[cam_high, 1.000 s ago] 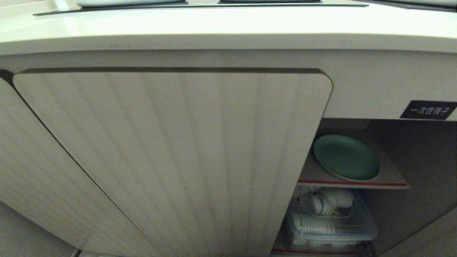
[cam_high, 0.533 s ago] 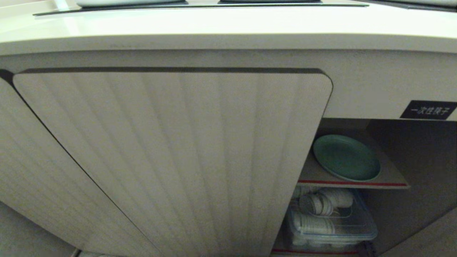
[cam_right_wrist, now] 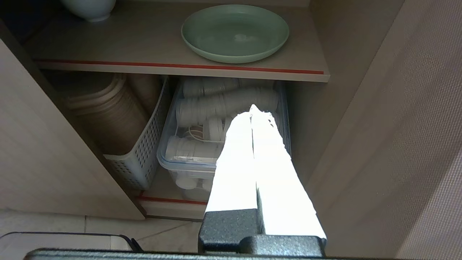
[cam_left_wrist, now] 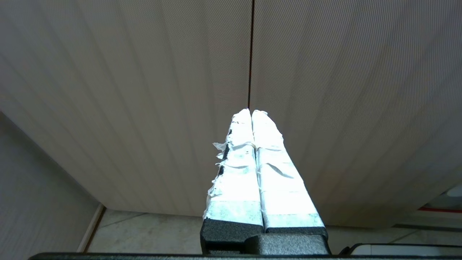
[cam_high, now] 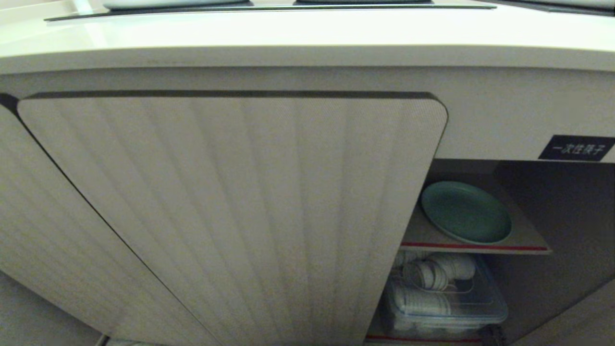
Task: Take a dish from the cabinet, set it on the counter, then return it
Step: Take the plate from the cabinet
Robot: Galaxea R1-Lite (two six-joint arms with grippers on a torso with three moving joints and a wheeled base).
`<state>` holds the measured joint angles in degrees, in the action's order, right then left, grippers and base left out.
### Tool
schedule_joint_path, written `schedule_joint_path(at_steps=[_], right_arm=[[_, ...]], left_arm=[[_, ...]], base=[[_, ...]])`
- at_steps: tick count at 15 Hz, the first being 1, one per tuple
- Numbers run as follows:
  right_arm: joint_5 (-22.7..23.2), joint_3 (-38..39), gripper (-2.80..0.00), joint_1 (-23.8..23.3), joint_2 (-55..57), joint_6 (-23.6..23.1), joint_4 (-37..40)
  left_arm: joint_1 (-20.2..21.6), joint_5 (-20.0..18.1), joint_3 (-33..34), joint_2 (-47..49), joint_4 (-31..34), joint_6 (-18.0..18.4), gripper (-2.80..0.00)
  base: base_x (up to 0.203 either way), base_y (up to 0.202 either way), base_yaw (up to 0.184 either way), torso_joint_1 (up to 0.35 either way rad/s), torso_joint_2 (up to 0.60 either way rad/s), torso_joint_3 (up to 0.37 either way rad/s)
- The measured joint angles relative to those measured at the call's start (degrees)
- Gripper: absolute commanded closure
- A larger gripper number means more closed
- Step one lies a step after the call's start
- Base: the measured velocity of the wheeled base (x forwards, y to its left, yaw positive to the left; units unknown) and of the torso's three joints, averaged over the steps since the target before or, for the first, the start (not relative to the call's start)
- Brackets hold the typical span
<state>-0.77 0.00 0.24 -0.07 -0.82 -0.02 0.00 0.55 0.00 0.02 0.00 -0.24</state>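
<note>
Stillness is the whole story here: set against the head view of a second ago, nothing differs, neither the cabinet [cam_high: 230, 211] with its ribbed door nor the things behind it.

The mint-green dish [cam_high: 466, 212] lies flat on the red-edged shelf [cam_high: 473, 247] in the open right-hand bay, at the middle right of the head view, below the black label [cam_high: 575, 148]. Being round, it offers no long axis to line up with; any stretch of rim will serve. Under the shelf sits a clear bin of white cups [cam_high: 444, 300], and the counter [cam_high: 307, 38] runs across the top of the frame.

The right gripper [cam_right_wrist: 254, 112] is plainly the nearer one. Its taped fingers [cam_right_wrist: 238, 151] are clenched on nothing, pointing into the open bay, with the dish [cam_right_wrist: 235, 32] above and beyond their tips in the upper centre of that wrist view, well apart. A white slotted basket [cam_right_wrist: 139, 151] stands beside the bin.

The left gripper [cam_left_wrist: 251, 112] faces the seam between two closed doors, its fingers [cam_left_wrist: 234, 173] pressed together and empty, with no dish in its view. I judge the reach has not begun, and the right fingers must part first.
</note>
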Motion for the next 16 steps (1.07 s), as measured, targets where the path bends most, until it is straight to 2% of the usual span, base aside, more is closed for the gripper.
schedule_joint_path(at_steps=[16], right_arm=[[-0.38, 0.0, 0.0, 0.0, 0.0, -0.15, 0.02]], left_arm=[[0.0, 0.02, 0.0, 0.0, 0.0, 0.02, 0.0]], base=[[0.0, 0.0, 0.0, 0.0, 0.0, 0.0]])
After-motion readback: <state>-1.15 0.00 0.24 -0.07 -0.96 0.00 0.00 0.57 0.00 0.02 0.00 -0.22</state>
